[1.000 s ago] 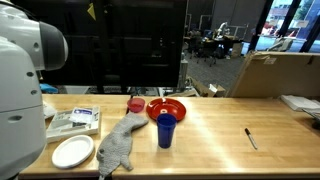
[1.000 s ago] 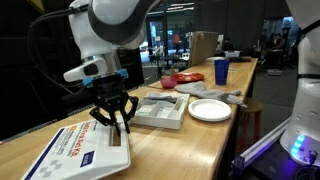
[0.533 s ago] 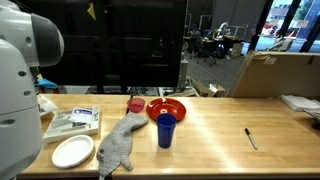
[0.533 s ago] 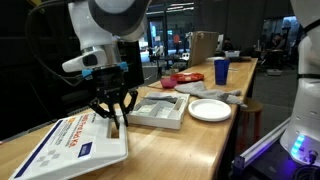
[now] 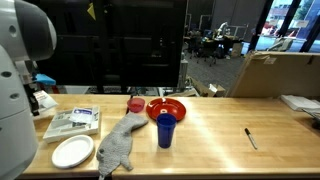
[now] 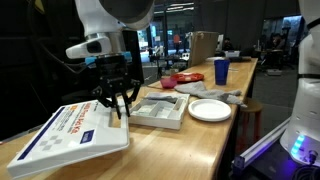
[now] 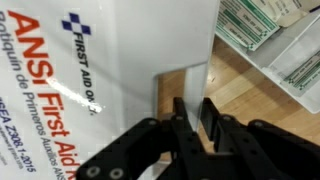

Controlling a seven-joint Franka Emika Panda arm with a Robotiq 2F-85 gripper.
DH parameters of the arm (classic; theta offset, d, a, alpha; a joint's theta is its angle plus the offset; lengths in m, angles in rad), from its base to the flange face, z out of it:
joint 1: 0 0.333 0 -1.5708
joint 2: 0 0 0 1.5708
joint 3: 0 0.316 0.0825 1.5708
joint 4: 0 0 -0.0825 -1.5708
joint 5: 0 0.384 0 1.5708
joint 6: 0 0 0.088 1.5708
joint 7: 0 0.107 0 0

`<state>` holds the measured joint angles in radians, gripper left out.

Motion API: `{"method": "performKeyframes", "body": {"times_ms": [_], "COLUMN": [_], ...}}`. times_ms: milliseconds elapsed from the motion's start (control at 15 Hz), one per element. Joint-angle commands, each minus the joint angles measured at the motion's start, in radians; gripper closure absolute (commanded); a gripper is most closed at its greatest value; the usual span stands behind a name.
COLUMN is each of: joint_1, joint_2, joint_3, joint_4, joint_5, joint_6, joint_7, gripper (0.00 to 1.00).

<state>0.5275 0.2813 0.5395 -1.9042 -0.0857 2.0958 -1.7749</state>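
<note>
A white first aid box (image 6: 70,135) with red and blue print lies tilted on the wooden table (image 6: 170,145), its end toward the arm raised. My gripper (image 6: 118,100) hangs straight down over that raised end and is shut on a thin white tab (image 7: 178,85) of the box. In the wrist view the black fingers (image 7: 212,118) pinch this tab, with the box lid (image 7: 60,90) filling the left side. In an exterior view the robot's white body (image 5: 18,100) hides part of the box.
Next to the box stands a tray of packets (image 6: 160,108), then a white plate (image 6: 210,110), a grey cloth (image 5: 120,143), a red bowl (image 5: 167,107) and a blue cup (image 5: 165,128). A black marker (image 5: 251,138) lies apart. A cardboard box (image 5: 275,72) stands behind.
My gripper has risen, lifting the held end of the first aid box, which now tilts more steeply.
</note>
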Motion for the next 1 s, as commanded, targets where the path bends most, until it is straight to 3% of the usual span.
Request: {"method": "performKeyframes", "body": {"times_ms": [0,400,933], "joint_1": [-0.019,-0.038,-0.037], "joint_2": [-0.084,-0.164,-0.282], "joint_3": [0.013,0.02,0.004], "joint_4": [-0.073,-0.145,-0.228], "joint_5": [0.035,0.167,0.249], "joint_6": [0.05,0.085,0.063], "joint_7": [0.008,0.014,0.058], "gripper": [0.95,0.95,0.95]}}
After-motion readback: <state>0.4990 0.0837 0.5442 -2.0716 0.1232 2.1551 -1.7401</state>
